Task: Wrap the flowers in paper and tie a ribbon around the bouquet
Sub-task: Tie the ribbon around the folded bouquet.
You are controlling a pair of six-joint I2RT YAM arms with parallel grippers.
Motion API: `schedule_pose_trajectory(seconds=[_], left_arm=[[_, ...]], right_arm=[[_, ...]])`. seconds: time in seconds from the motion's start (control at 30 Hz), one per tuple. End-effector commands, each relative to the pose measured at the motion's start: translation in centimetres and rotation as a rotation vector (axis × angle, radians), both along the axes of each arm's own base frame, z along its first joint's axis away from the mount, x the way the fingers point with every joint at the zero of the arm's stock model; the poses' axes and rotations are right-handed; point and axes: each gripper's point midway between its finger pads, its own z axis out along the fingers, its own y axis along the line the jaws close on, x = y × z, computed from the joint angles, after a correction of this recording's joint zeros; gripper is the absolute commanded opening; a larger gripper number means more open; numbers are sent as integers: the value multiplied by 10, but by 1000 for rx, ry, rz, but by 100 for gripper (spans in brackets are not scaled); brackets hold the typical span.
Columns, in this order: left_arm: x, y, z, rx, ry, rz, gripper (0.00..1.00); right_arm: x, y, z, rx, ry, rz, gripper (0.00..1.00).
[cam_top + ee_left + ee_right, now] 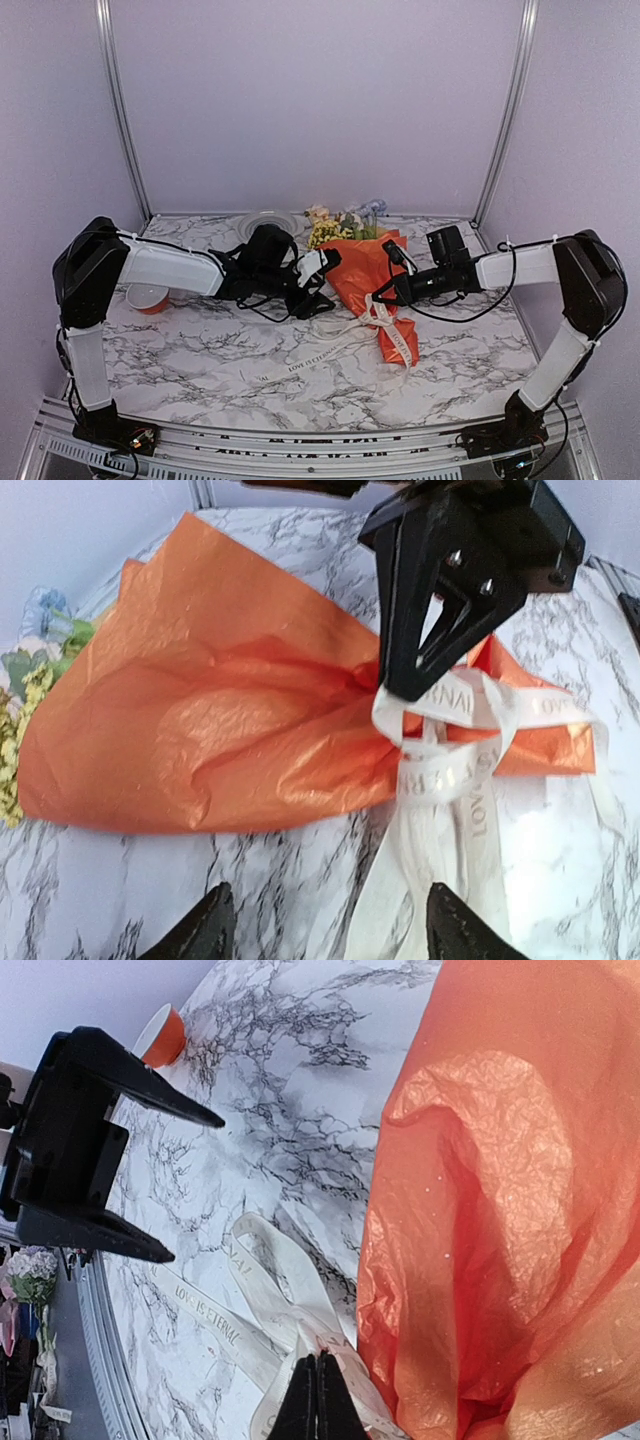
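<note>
The bouquet lies on the marble table, an orange paper (pixel 365 270) cone with the flowers (pixel 340 225) sticking out of its far wide end. The cream ribbon (pixel 385 318) is wound around the cone's narrow part, and a lettered tail trails toward the front left. My right gripper (pixel 378 297) is shut on the ribbon at the knot; in the right wrist view its fingers (pixel 318 1400) pinch a ribbon loop (pixel 270 1280) beside the paper (pixel 480 1210). My left gripper (pixel 325 283) stands open just left of the cone. In the left wrist view it (pixel 330 925) holds nothing, and the ribbon (pixel 450 770) and paper (pixel 220 720) lie beyond it.
An orange-and-white bowl (pixel 148 297) stands at the left, under the left arm. A white plate (pixel 265 220) lies at the back, near the flowers. Metal frame posts (pixel 120 110) rise at the back corners against the walls.
</note>
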Motion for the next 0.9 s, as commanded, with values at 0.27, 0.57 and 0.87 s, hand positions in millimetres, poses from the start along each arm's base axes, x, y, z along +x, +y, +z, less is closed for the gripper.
schedule_pose_trajectory(seconds=[0.27, 0.57, 0.87], left_arm=[[-23, 27, -81, 322, 115, -158, 73], [-37, 34, -97, 360, 196, -164, 25], [-26, 38, -96, 364, 180, -78, 0]], right_arm=[[9, -1, 13, 22, -35, -40, 0], [20, -7, 17, 6, -54, -114, 0], [24, -43, 25, -30, -46, -320, 0]])
